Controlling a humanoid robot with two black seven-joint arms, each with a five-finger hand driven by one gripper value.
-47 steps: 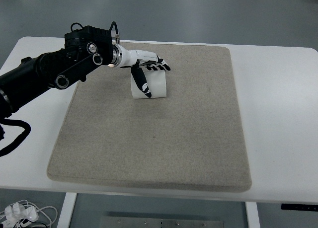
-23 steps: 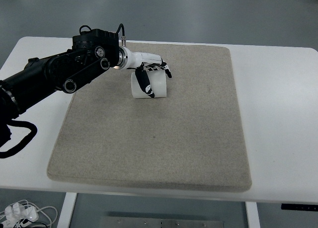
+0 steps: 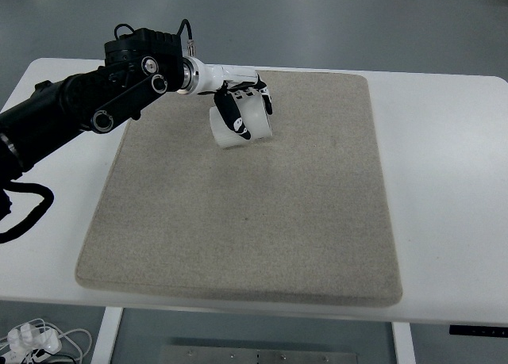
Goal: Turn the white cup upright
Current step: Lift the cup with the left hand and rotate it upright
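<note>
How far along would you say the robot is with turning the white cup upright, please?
Done: the left hand has closed around the white plastic cup near the far side of the grey felt mat. In hand: the cup is tilted in the grasp, apparently lifted off the mat. Left: finishing the rotation, setting the cup down upright and letting go. The right arm is out of view.
</note>
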